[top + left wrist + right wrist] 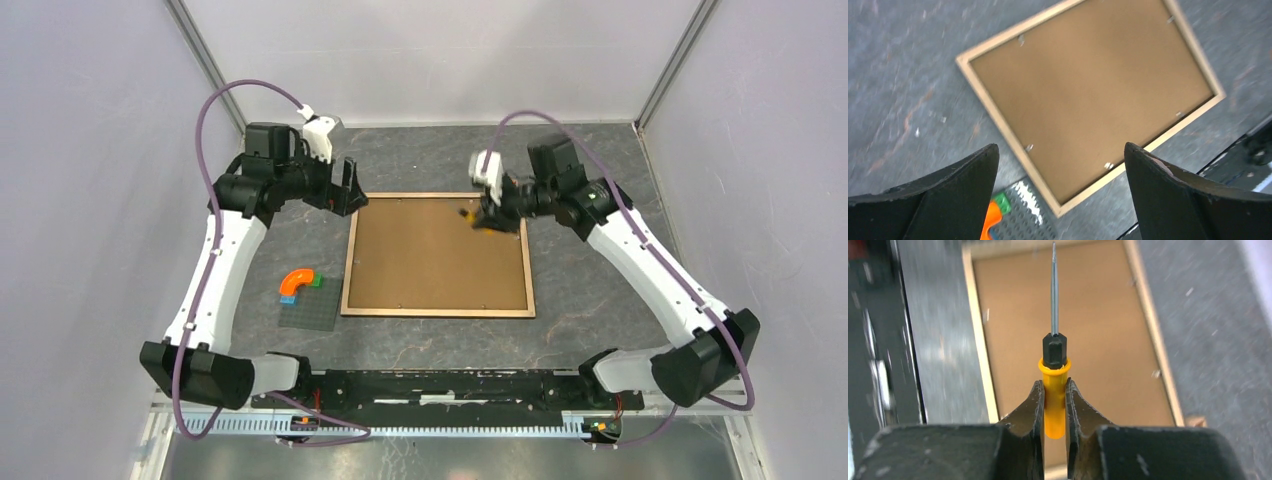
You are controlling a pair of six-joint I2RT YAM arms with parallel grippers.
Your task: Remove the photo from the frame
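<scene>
1. Now, one large rectangular frame, brown fibreboard back up, lies flat on the grey bench.
2. My right fingers clamp one yellow-handled screwdriver above it.
3. My left fingers spread wide, holding nothing.

- Dark, marbled table underneath it all.
- Small grey studded baseplate lies flat, left of the table's middle.
- At its far end there's an orange arch piece, with a green brick just beside it and a blue brick at its near foot.
- Screwdriver with yellow handle, black collar and thin metal shaft, toward the far edge.
</scene>
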